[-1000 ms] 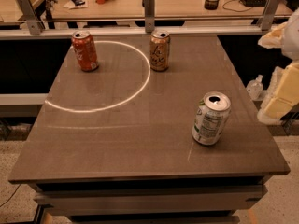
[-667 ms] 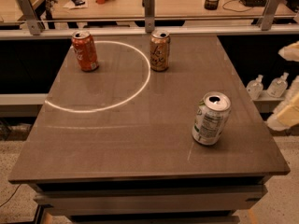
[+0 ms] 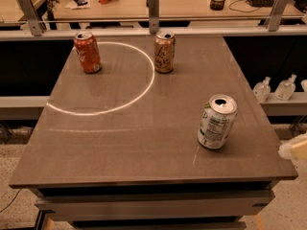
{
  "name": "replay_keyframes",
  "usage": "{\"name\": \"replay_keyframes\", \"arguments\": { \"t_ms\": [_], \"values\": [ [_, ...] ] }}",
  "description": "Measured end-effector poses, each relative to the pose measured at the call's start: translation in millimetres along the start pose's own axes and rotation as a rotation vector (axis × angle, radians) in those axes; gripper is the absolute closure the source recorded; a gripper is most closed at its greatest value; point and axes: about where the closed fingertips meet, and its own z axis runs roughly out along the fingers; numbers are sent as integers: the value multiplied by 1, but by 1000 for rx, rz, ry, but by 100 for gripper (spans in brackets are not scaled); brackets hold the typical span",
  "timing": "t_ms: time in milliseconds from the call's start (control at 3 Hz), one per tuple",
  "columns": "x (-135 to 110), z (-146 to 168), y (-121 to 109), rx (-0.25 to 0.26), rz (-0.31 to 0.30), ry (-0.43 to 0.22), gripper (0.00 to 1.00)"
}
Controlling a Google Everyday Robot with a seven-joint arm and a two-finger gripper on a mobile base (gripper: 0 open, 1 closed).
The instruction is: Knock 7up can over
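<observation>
Only a pale tip of the pincer (image 3: 293,150) is seen, off the tabletop's (image 3: 144,143) right edge; its state cannot be told. The 7up can (image 3: 217,122) is stood upright to its left, apart from it. The can is judged light, thin-walled and slippery; a sideways push near the rim is favoured.

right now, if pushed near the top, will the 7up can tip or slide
Likely tips: the 7up can stands upright, tall and narrow. Its top is open, so it is probably light and may skid first. The gripper is just right of the table.
</observation>
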Motion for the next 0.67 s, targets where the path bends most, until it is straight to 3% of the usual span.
{"name": "replay_keyframes", "arguments": {
  "t_ms": [333,667],
  "values": [
    [1,6,20,-36,26,-181,0],
    [-19,5,40,-81,41,-339,0]
  ]
}}
